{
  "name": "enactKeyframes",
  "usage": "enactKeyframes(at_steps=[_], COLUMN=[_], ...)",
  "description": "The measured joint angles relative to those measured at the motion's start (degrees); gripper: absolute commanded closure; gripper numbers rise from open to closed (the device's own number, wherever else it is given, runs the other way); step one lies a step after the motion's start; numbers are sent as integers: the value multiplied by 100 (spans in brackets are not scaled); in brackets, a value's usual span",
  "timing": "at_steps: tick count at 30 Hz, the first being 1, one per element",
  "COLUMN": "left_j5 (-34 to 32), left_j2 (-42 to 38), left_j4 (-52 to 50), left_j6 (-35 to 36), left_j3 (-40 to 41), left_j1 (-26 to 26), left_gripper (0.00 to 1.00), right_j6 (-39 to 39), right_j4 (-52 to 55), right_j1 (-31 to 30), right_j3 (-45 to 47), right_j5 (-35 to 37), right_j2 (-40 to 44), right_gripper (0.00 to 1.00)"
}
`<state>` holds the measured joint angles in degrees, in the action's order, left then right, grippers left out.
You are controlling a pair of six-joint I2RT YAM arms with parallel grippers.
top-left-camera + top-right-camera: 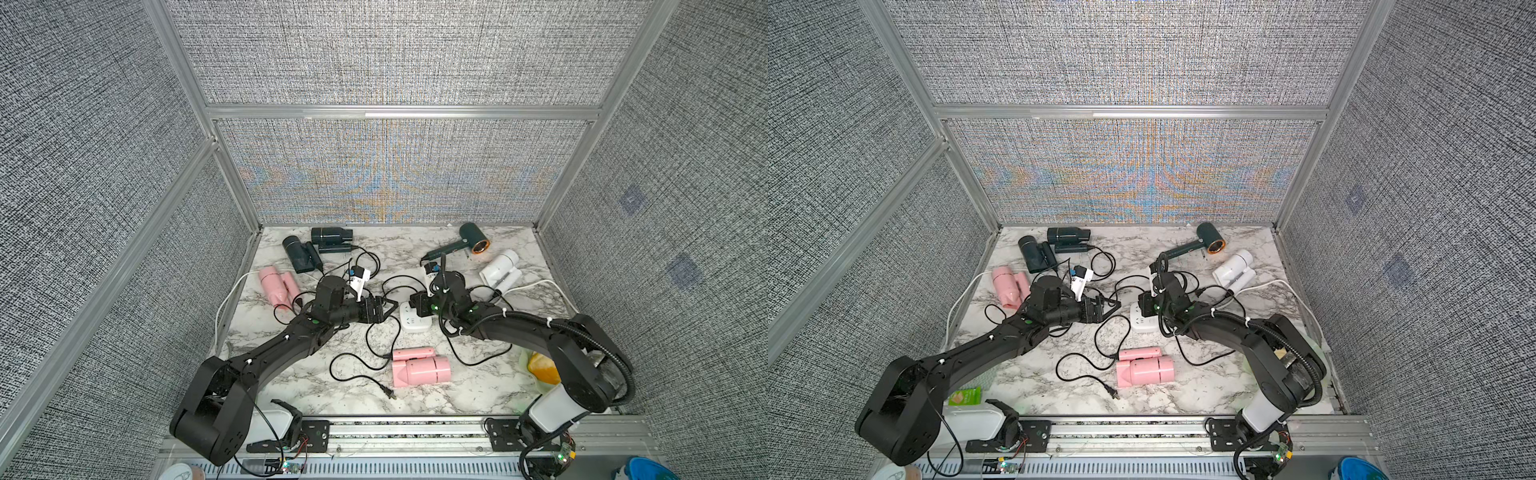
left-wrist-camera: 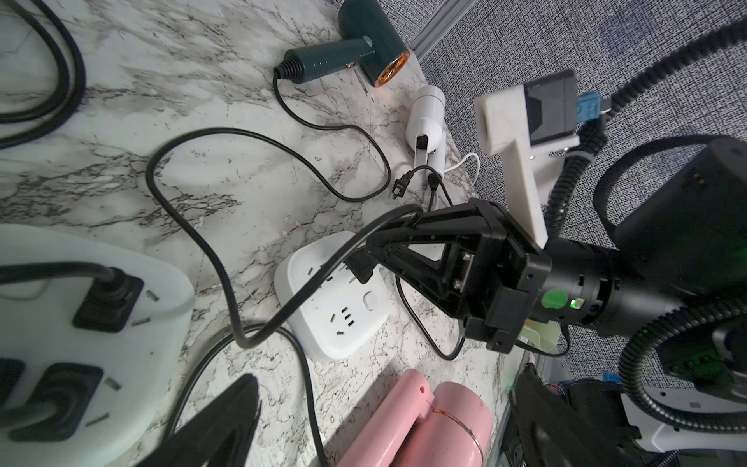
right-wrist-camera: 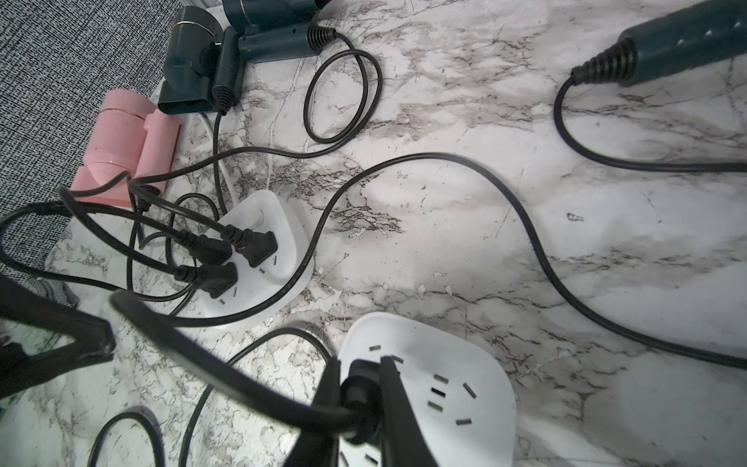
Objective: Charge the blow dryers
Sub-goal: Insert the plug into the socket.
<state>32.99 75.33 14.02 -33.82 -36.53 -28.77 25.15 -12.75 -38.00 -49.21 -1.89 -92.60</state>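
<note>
Right gripper clamped on black plug, over white socket block. Left gripper wide open, just beside block.

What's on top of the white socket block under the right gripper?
One black plug on the socket block, clamped by the right gripper; visible slots bare. Prongs hidden: seating unclear.
</note>
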Motion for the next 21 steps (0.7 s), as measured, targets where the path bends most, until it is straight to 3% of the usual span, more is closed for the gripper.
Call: enactKeyframes(at_steps=[21], left_j5=[17], left_j2=[0], left_j4=[223], left_j6=[-26], left_j3=[111], left_j1=[0], left_gripper=[1], right_j6=[343], right_j4=[-212], right_j1=[-203], right_j3=[-31], right_j5=[863], right_j2=[-433], right_gripper=[95])
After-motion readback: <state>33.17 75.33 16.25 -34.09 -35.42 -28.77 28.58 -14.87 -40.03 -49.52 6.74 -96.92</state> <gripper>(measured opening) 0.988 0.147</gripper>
